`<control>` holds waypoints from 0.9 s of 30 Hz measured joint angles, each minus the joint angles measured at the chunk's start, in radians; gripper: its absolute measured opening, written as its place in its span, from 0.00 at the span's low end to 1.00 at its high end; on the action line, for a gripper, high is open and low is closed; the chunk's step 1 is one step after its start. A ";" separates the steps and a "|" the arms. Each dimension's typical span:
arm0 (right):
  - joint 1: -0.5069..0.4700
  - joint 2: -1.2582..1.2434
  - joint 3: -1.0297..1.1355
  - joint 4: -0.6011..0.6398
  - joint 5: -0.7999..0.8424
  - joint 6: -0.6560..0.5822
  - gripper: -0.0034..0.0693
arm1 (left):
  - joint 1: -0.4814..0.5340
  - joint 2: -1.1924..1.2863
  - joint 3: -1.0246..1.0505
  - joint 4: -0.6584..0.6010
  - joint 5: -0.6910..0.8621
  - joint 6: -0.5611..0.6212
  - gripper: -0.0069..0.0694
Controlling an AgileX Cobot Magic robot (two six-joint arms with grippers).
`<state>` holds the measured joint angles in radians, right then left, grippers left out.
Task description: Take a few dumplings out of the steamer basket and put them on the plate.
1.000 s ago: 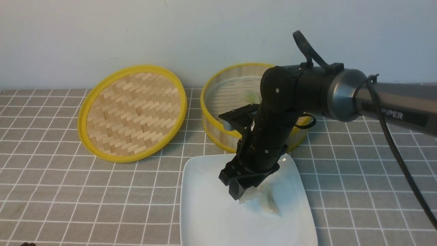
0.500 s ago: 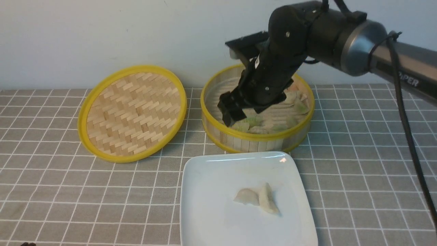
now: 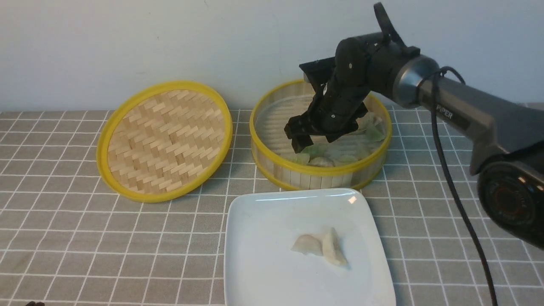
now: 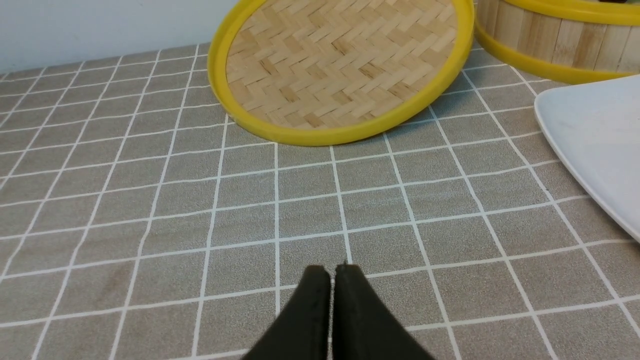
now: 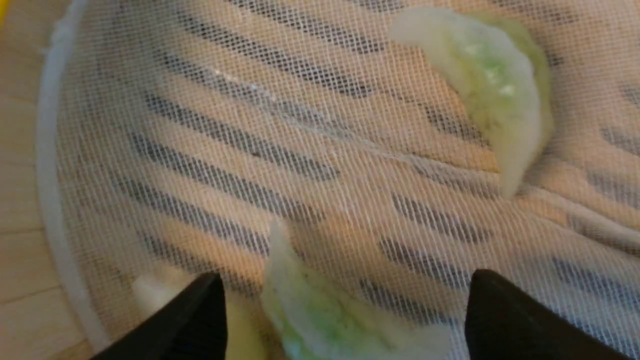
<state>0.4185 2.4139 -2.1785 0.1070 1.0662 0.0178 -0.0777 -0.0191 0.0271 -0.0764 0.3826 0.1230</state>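
The steamer basket (image 3: pixel 272 163) stands at the back, with several pale green and white dumplings (image 3: pixel 335 155) on its mesh liner. My right gripper (image 3: pixel 299 142) hangs open inside it, fingers down, just above a green dumpling (image 5: pixel 320 315) that lies between its fingertips in the right wrist view. Another green dumpling (image 5: pixel 492 85) lies further on. Two pale dumplings (image 3: pixel 321 247) lie touching on the white plate (image 3: pixel 259 272) in front of the basket. My left gripper (image 4: pixel 331 272) is shut and empty, low over the tablecloth, out of the front view.
The flat woven lid (image 3: pixel 165 140) with a yellow rim lies left of the basket, also in the left wrist view (image 4: pixel 340 65). A grey checked tablecloth (image 3: pixel 85 238) covers the table. The right arm's cable (image 3: pixel 457 195) hangs down on the right. A wall stands behind.
My right gripper has left the plate, letting go of a dumpling there, lifted, moved back over the basket and lowered into it. The left gripper shows no change.
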 joint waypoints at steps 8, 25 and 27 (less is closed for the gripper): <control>0.000 0.030 -0.010 -0.002 -0.007 0.025 0.46 | 0.000 0.000 0.000 0.000 0.000 0.000 0.08; -0.009 -0.048 -0.305 0.029 0.180 0.024 0.30 | 0.000 0.000 0.000 0.000 0.000 0.000 0.08; -0.006 -0.119 -0.249 0.074 0.183 0.001 0.30 | 0.000 0.000 0.000 0.001 0.000 0.000 0.08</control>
<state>0.4123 2.2949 -2.4278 0.1808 1.2487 0.0193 -0.0777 -0.0191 0.0271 -0.0754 0.3826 0.1230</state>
